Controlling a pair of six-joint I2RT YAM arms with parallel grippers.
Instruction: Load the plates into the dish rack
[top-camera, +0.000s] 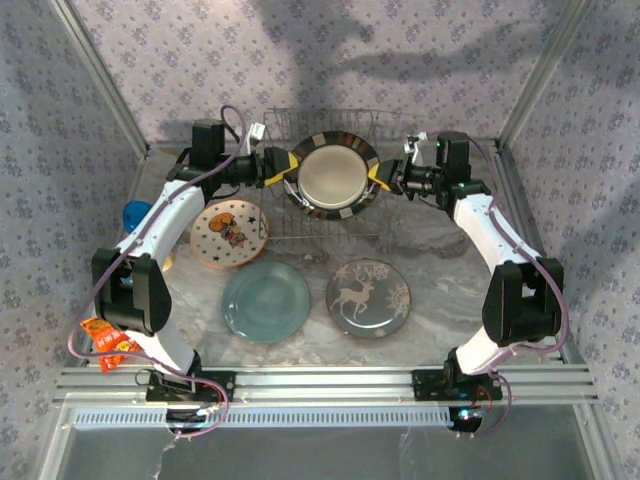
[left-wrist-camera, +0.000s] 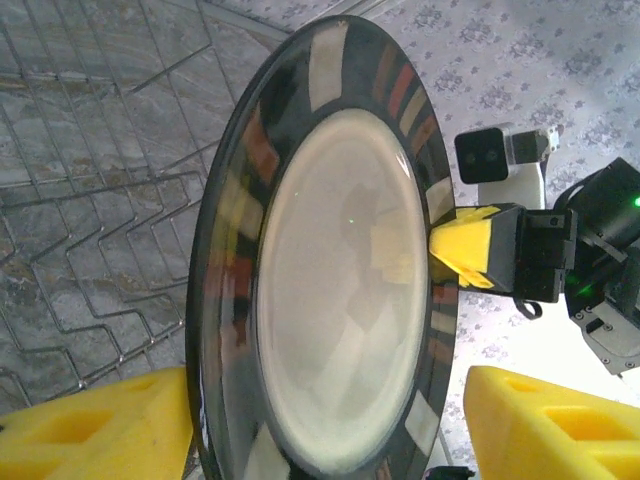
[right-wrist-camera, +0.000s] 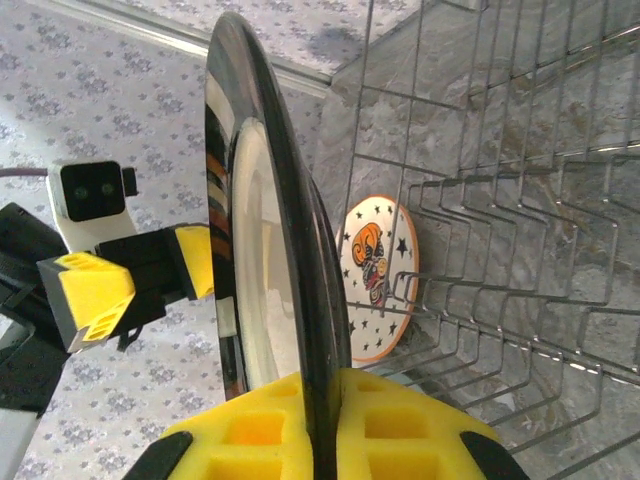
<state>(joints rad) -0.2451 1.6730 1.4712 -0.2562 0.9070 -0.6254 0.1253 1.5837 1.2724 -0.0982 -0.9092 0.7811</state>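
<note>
A cream plate with a patterned black rim (top-camera: 333, 175) stands on edge over the dish rack (top-camera: 318, 240). My right gripper (right-wrist-camera: 322, 430) is shut on the plate's right rim, its yellow pads pressed to both faces. At the plate's left rim, my left gripper (left-wrist-camera: 330, 440) is open, one yellow finger (left-wrist-camera: 100, 425) on each side of the rim and a gap to both. The cream plate with stars (top-camera: 229, 232), the pale teal plate (top-camera: 266, 300) and the grey-green deer plate (top-camera: 368, 297) lie flat on the table in front of the rack.
A small blue cup (top-camera: 135, 214) sits at the left behind my left arm. An orange snack packet (top-camera: 105, 343) lies near the front left corner. Patterned walls and metal posts close in the table on three sides.
</note>
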